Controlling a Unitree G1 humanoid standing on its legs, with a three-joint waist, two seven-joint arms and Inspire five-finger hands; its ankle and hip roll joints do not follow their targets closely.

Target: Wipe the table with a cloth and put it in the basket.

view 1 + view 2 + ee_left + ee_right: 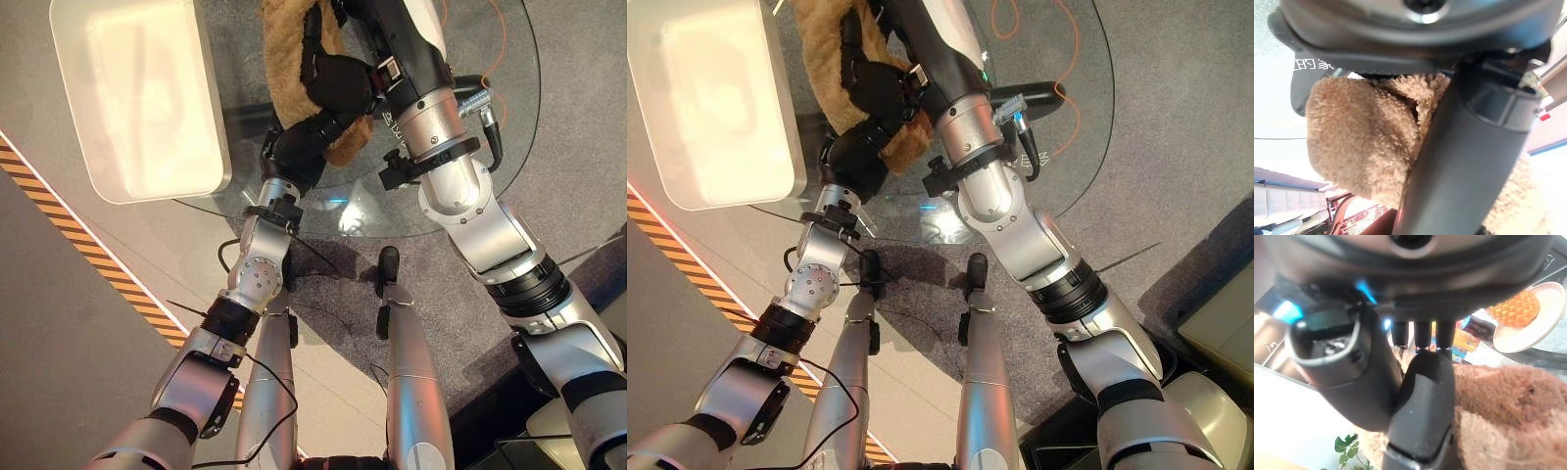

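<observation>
A fluffy tan cloth [289, 69] is bunched up over the far part of the round glass table [490, 127]. My left hand [338, 83] reaches up from below and is curled round the cloth [1356, 142], with its thumb [1464, 161] pressed across it. My right hand [872, 24] comes in over the cloth from the right at the top edge. Its thumb [1420, 401] and fingers are closed on the cloth [1508, 416]. The white rectangular basket [211, 108] stands at the table's left, just beside the cloth, with nothing seen inside it.
A plate with an orange honeycomb-like object [1523, 313] lies beyond the cloth. An orange cord [502, 39] shows through the glass at the back right. Orange and black striped tape [59, 211] runs across the floor on the left.
</observation>
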